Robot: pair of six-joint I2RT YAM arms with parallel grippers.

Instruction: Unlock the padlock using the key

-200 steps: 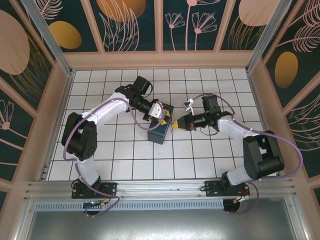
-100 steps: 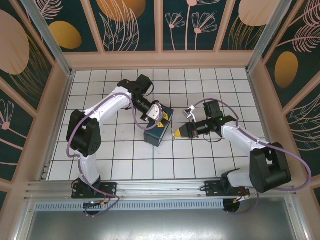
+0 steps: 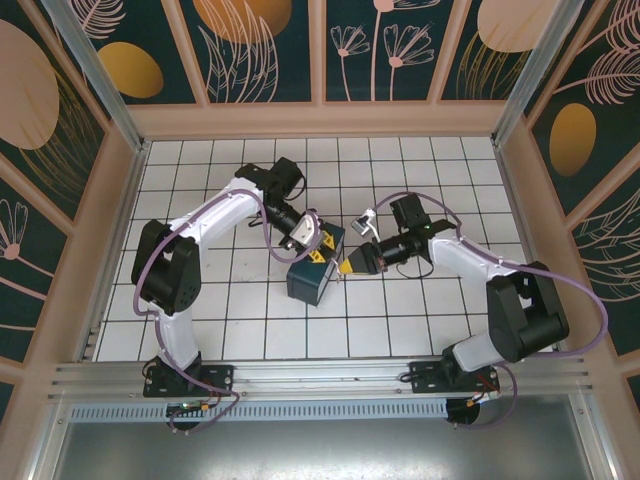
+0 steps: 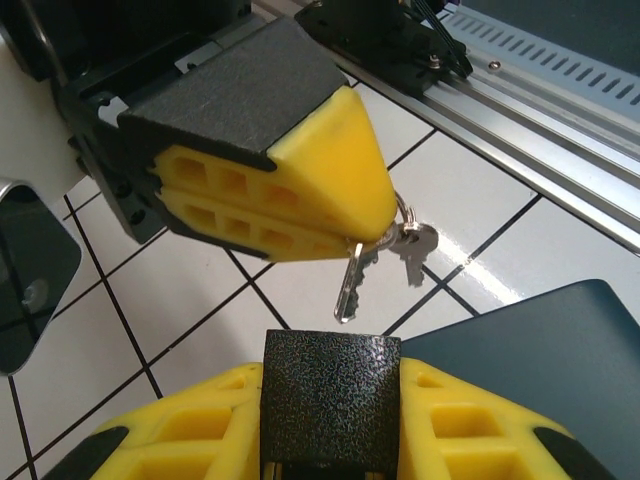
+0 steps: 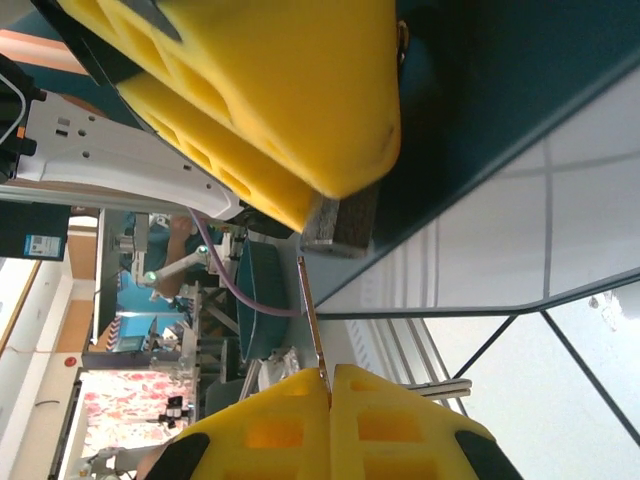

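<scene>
The small dark speckled padlock (image 4: 332, 400) sits clamped between the yellow fingers of my left gripper (image 3: 318, 250); its shackle is hidden. My right gripper (image 5: 330, 375) is shut on the thin silvery key (image 5: 312, 315). In the left wrist view the key (image 4: 350, 285) hangs blade-down from the right gripper's yellow fingers (image 4: 300, 190), with a ring and a second key beside it. The key's tip stops just short of the padlock's (image 5: 340, 222) end face, slightly to one side. In the top view the right gripper (image 3: 347, 266) meets the left over the table's middle.
A dark teal tin box (image 3: 312, 280) lies on the white tiled table (image 3: 420, 310) right under and beside both grippers, touching the left fingers. The aluminium rail (image 4: 540, 80) runs along the near edge. Wooden walls enclose the table.
My left gripper with the padlock and the box has shifted toward the near edge. My right gripper swung toward the near edge and then left, bringing the key tip close to the padlock.
</scene>
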